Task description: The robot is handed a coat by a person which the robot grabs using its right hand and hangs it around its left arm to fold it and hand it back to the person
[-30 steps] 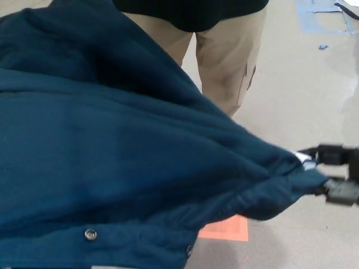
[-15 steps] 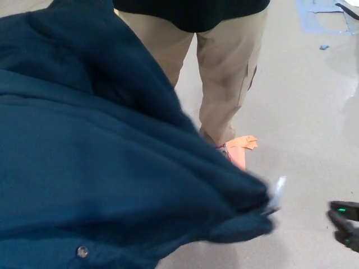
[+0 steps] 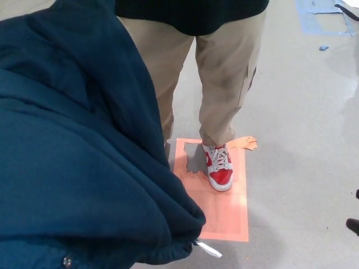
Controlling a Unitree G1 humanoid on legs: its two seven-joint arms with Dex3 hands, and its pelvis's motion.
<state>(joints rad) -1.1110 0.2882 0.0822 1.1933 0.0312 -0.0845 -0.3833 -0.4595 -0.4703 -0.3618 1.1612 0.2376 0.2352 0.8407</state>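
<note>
The bulky dark-blue fabric coat (image 3: pixel 73 168) hangs heaped at picture left, seemingly draped over the left arm (hidden beneath it). A black sliver of the right hand (image 3: pixel 353 225) shows, apart from the coat; I cannot tell its grip. Handing back to the person in tan trousers (image 3: pixel 224 73) remains.

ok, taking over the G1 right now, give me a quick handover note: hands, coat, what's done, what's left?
Left hand: not in view; the coat covers that whole side.
Right hand: only a sliver at the right picture edge, apart from the coat; open or shut cannot be told.
Coat: dark blue, bunched in thick folds on the robot's left, probably over the left arm, which is hidden.
Person: stands straight ahead, one shoe on the orange floor mark.
Done: coat taken and hung on the left side.
Left: check the fold, then hand the coat back to the person.
</note>
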